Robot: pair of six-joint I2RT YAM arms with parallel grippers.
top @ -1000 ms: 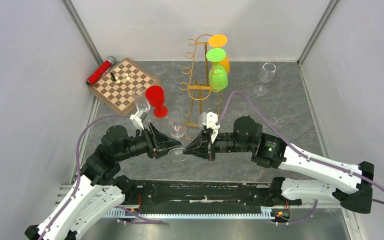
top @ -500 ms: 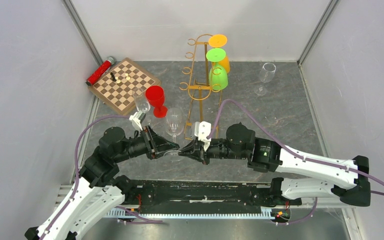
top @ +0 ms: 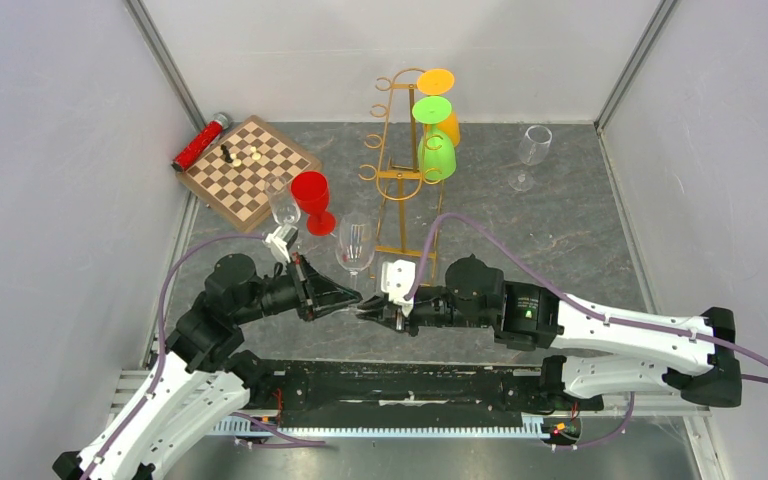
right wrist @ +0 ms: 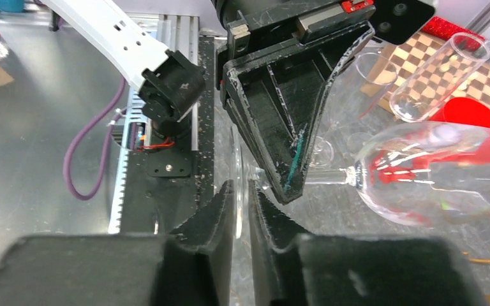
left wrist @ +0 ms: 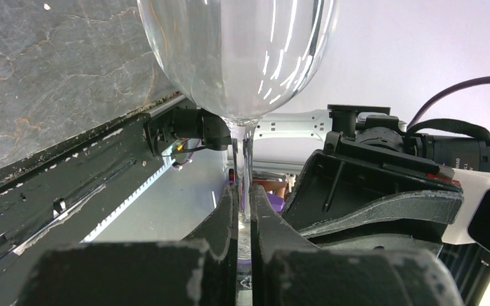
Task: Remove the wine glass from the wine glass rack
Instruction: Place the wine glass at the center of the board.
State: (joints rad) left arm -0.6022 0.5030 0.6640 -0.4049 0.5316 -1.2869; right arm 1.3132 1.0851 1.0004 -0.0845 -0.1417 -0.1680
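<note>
Left gripper (left wrist: 244, 199) pinches the stem of the clear wine glass (left wrist: 239, 57); right gripper (right wrist: 241, 191) is letting go of its foot, near the gold wine glass rack (top: 397, 178).

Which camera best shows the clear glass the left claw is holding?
The right wrist view: the held glass shows bowl, stem and foot. The left wrist view shows only bowl and stem; the top view shows it small.

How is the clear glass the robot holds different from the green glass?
The held glass is see-through; the green glass is bright green. The green glass hangs upside down on the rack; the held glass is off it, gripped low down by the left gripper. Both are stemmed wine glasses.
</note>
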